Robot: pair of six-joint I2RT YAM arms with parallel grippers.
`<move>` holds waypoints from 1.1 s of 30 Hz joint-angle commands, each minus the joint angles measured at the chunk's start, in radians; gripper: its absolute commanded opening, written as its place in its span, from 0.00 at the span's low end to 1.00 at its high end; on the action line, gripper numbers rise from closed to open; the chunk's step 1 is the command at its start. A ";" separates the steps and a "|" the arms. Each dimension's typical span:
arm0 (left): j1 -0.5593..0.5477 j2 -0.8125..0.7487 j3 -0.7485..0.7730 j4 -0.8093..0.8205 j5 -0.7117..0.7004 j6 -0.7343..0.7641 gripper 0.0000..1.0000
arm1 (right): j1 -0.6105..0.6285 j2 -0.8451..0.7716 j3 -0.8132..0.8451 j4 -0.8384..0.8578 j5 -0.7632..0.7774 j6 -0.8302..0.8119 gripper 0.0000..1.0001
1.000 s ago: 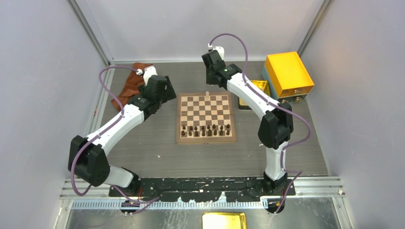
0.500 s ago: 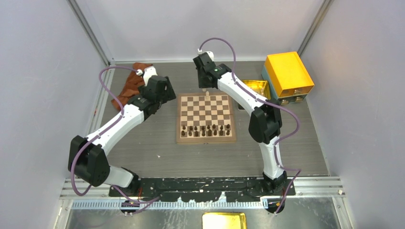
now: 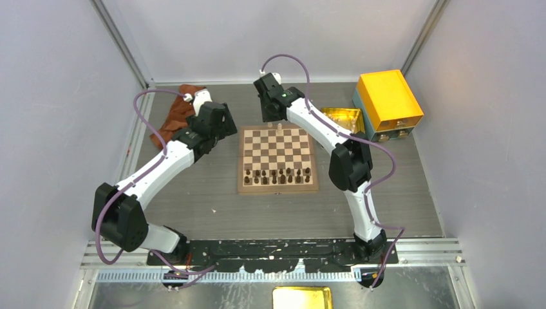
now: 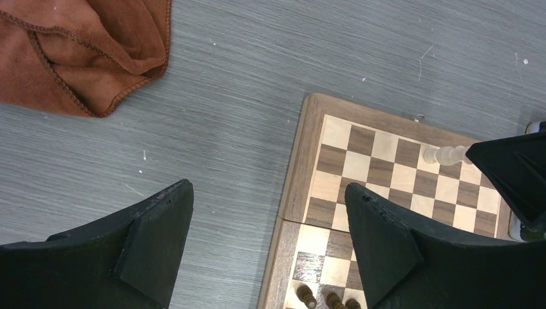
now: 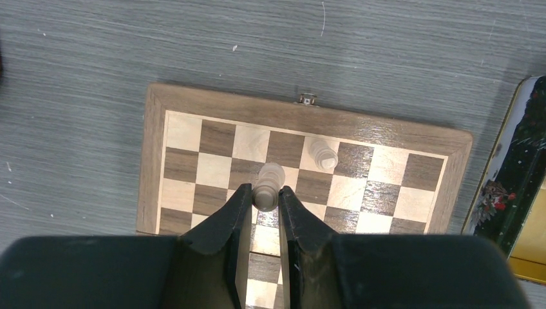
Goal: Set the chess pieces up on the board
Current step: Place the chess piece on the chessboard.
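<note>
The board (image 3: 241, 161) lies mid-table with a row of dark chessmen (image 3: 277, 174) on its near side. My right gripper (image 5: 264, 193) is shut on a cream chess piece (image 5: 270, 175) and holds it above the squares near the board's (image 5: 153, 161) far edge. It shows over that edge in the top view (image 3: 270, 119). Another cream piece (image 5: 322, 154) stands on the far row, also in the top view (image 3: 279, 127). My left gripper (image 4: 267, 193) is open and empty above the bare table left of the board, apart from every piece.
A brown cloth (image 3: 177, 112) lies at the back left, also in the left wrist view (image 4: 84, 51). A golden-yellow tray (image 3: 344, 117) and an orange-yellow box (image 3: 388, 100) stand right of the board. The tray's edge (image 5: 515, 187) is close to the board's right side.
My right arm has swung left along the board's far edge, carrying the cream piece. The left arm has not moved.
</note>
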 commanded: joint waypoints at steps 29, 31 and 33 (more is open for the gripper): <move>0.000 -0.003 0.030 0.008 -0.047 -0.004 0.88 | -0.027 0.082 0.063 0.024 -0.026 0.053 0.01; 0.000 -0.001 0.030 0.008 -0.047 -0.004 0.88 | -0.029 0.085 0.060 0.026 -0.032 0.055 0.01; 0.000 0.000 0.030 0.008 -0.047 -0.004 0.88 | -0.029 0.089 0.057 0.028 -0.035 0.055 0.01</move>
